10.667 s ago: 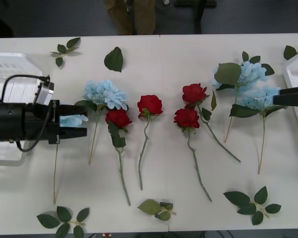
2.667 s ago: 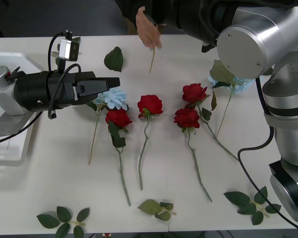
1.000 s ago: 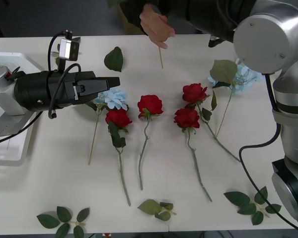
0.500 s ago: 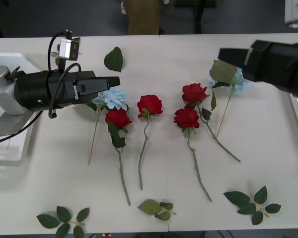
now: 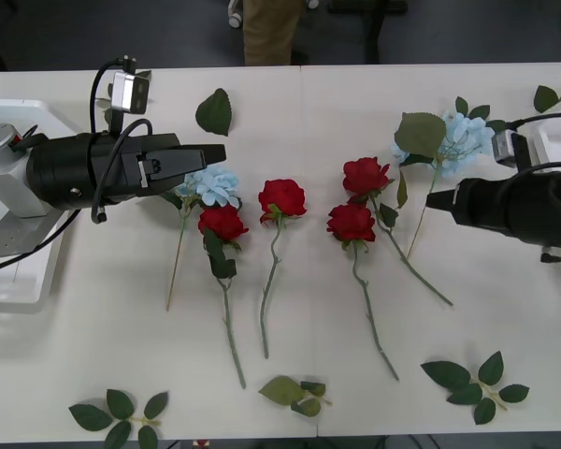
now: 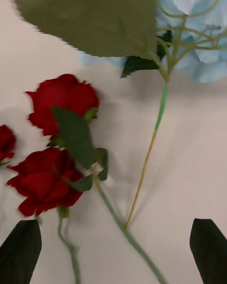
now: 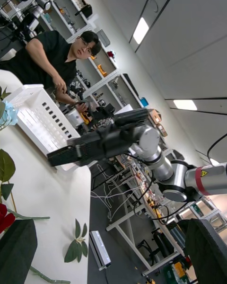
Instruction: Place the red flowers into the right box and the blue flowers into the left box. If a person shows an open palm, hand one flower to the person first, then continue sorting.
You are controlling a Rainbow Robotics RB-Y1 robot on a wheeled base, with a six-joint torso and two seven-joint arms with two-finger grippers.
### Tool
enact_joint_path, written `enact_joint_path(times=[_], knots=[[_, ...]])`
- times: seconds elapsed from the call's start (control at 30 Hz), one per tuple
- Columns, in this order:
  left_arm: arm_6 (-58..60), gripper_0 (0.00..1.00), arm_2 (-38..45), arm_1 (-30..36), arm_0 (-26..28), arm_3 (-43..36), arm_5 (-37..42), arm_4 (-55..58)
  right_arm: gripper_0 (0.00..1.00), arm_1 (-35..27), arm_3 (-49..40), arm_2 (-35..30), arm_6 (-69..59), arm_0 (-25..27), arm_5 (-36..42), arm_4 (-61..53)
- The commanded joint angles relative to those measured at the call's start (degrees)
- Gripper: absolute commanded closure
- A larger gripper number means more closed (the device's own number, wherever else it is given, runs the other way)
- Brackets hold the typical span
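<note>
In the front view four red roses (image 5: 282,198) lie mid-frame, heads up-frame and stems running down, with two blue flowers (image 5: 211,185) flanking them, one centre-left, one upper right, stems likewise down-frame; the left gripper (image 5: 215,152) hovers by the centre-left one, the right gripper (image 5: 435,203) by the other's stem. In the right wrist view the black fingers (image 6: 20,251) are spread, three roses at left and one blue flower at top. In the left wrist view the fingers (image 7: 16,250) are spread; a white box (image 7: 42,118) sits centre-left.
</note>
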Motion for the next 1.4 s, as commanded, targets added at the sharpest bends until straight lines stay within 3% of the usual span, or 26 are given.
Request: enact_joint_path(times=[0.03,0.23,0.43,0.5,0.73,0.77,0.8,0.87,0.9,1.17,1.33,1.4], knots=[[-2.7,0.09,-0.3,-0.4,-2.2,-1.3,-0.3,0.6,0.08,8.0,6.0,-0.7,1.8,-6.1,-0.9,6.1],[0.4,0.08,-0.3,-0.4,-2.2,-1.1,-1.5,-0.9,0.09,12.0,14.6,-0.8,1.3,-12.0,-1.5,14.4],[7.3,0.09,-0.4,2.1,-2.2,-2.0,-7.2,-9.0,0.09,13.4,23.5,2.1,1.2,-16.8,-5.6,19.5],[11.8,0.08,-0.4,4.1,-2.2,-3.4,-10.0,-14.4,0.13,13.4,26.8,3.7,1.2,-17.9,-8.3,20.0],[30.2,0.09,-0.5,10.7,-2.2,-10.0,-13.2,-33.3,0.49,14.1,35.0,7.6,0.9,-20.7,-15.0,21.0],[34.9,0.09,-0.4,12.0,-2.2,-11.9,-13.1,-37.5,0.64,14.5,36.1,8.5,0.9,-20.9,-16.2,21.3],[36.7,0.08,-0.5,12.6,-2.2,-12.7,-13.1,-39.1,0.71,14.6,36.4,8.8,0.9,-21.1,-16.5,21.3],[43.4,0.08,-0.5,14.1,-2.2,-15.7,-12.6,-44.7,0.94,14.7,36.8,9.5,0.6,-21.2,-17.3,21.5],[47.7,0.08,-0.5,14.7,-2.3,-17.4,-11.8,-47.8,1.0,14.8,36.8,9.5,0.6,-21.2,-17.3,21.4],[67.4,0.09,-2.5,15.2,-4.6,-23.4,-3.0,-66.1,1.0,14.7,32.0,8.5,1.3,-20.6,-16.1,19.8],[76.2,0.09,-9.2,14.7,-6.7,-24.4,-3.5,-75.2,1.0,14.5,19.4,2.6,2.0,-18.1,-7.2,15.4],[79.7,0.08,-11.7,13.8,-7.1,-25.1,-5.2,-78.8,1.0,14.5,11.1,-2.2,2.3,-17.5,1.0,12.1]])
